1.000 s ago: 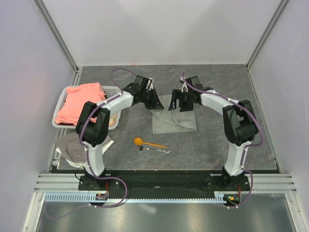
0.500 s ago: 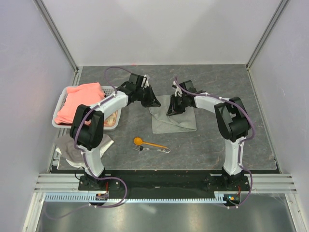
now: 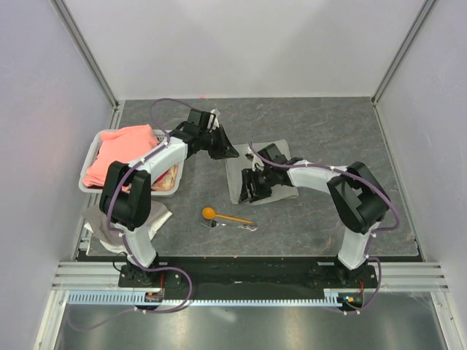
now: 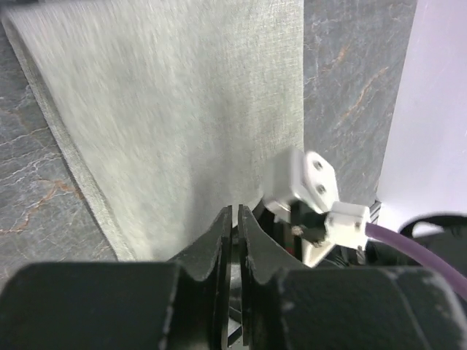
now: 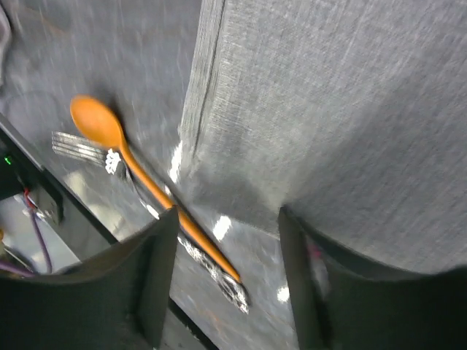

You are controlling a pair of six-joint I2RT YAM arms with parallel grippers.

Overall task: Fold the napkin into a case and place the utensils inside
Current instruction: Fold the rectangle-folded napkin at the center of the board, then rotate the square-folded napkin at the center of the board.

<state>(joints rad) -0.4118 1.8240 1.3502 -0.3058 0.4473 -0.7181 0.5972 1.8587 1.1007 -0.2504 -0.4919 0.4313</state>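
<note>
At mid-table you have the napkin (image 3: 239,173) lying flat, its edges roughly square to the edges of the table (image 3: 343,124). Your left gripper (image 3: 225,149) sits at the cloth's far left corner. From the left wrist its jaws are pressed almost together, pinching the napkin's edge. The cloth runs away from the fingertips as a smooth sheet with a hemmed left border.

Your right gripper (image 3: 252,188) is low over the napkin's near left part, and its arm lies across the cloth from the right. From the right wrist its fingers (image 5: 157,277) stand spread with nothing between them, and the napkin's near edge is just past the tips.

Watch that near edge. The orange spoon (image 3: 226,216) lies on the table just beyond it, bowl to the left and handle pointing right. The fork (image 3: 237,225) lies alongside and partly under the spoon. A narrow strip of table separates both from the cloth, and both are near your right gripper.

For room to move, the grey surface runs open from the napkin's right edge and far edge out to the walls. The left side is tighter. The white basket (image 3: 91,157) holding the salmon cloth (image 3: 124,149) sits at the table's left edge beside your left arm. The whitish rag (image 3: 109,222) lies near that arm's base.
</note>
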